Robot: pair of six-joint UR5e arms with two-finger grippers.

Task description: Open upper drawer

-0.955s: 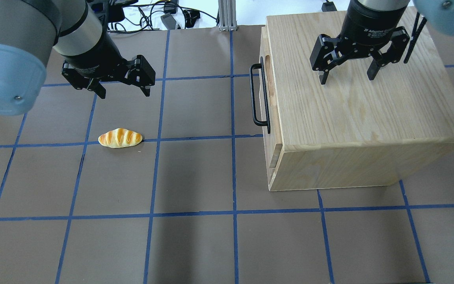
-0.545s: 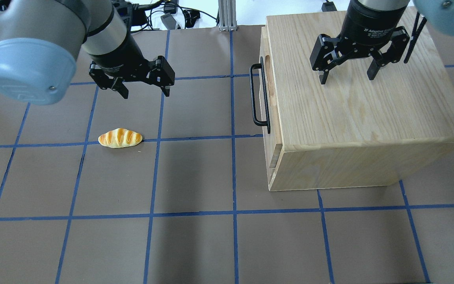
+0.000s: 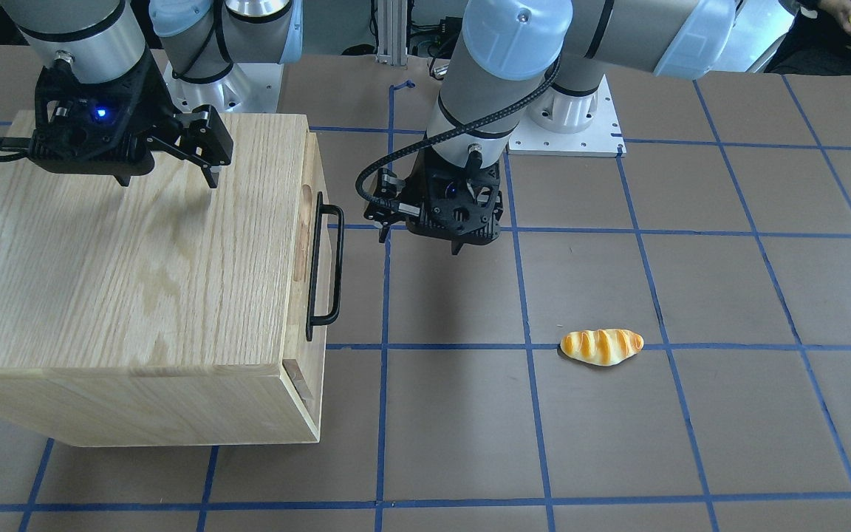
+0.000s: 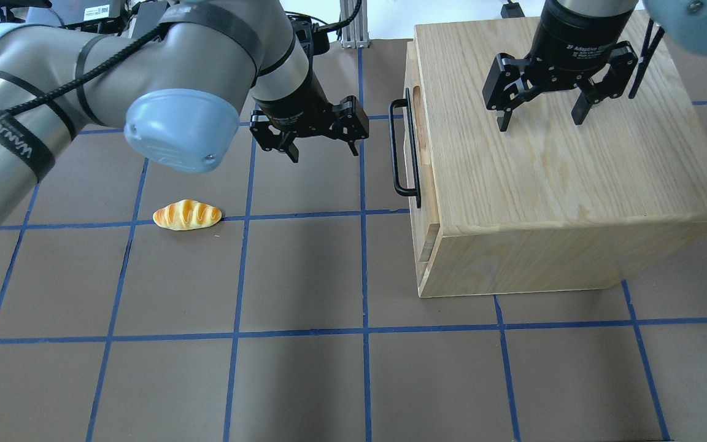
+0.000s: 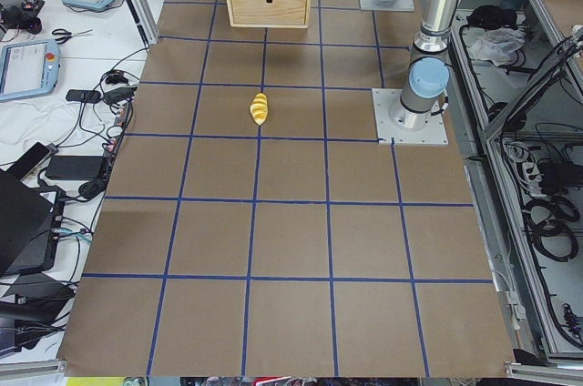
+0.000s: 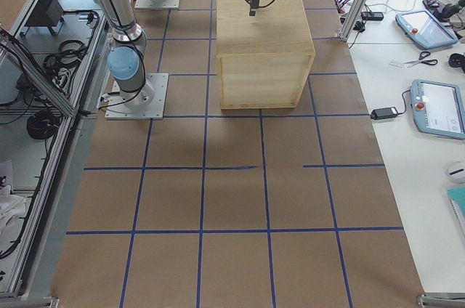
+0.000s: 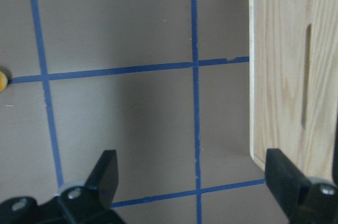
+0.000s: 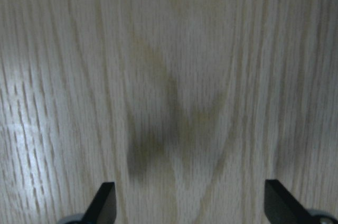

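Note:
The upper drawer point(image 4: 415, 132) is shut, its front flush with the oak cabinet point(image 4: 562, 166). Its black bar handle point(image 4: 404, 150) faces the table's middle and also shows in the front view point(image 3: 324, 273). My left gripper point(image 4: 324, 152) is open and empty. It hovers over the mat a short way left of the handle and does not touch it. In the left wrist view point(image 7: 194, 176) the cabinet's wooden front point(image 7: 280, 76) is at the right edge. My right gripper point(image 4: 539, 123) is open and empty just above the cabinet top point(image 8: 174, 76).
A toy bread roll point(image 4: 188, 215) lies on the brown gridded mat point(image 4: 304, 276), left of the cabinet and nearer than my left gripper. Cables and an aluminium post point(image 4: 352, 24) are at the far edge.
My left arm has swung right across the mat, bringing its open gripper from the far left to just beside the drawer handle. The right gripper, drawer and bread roll have not moved.

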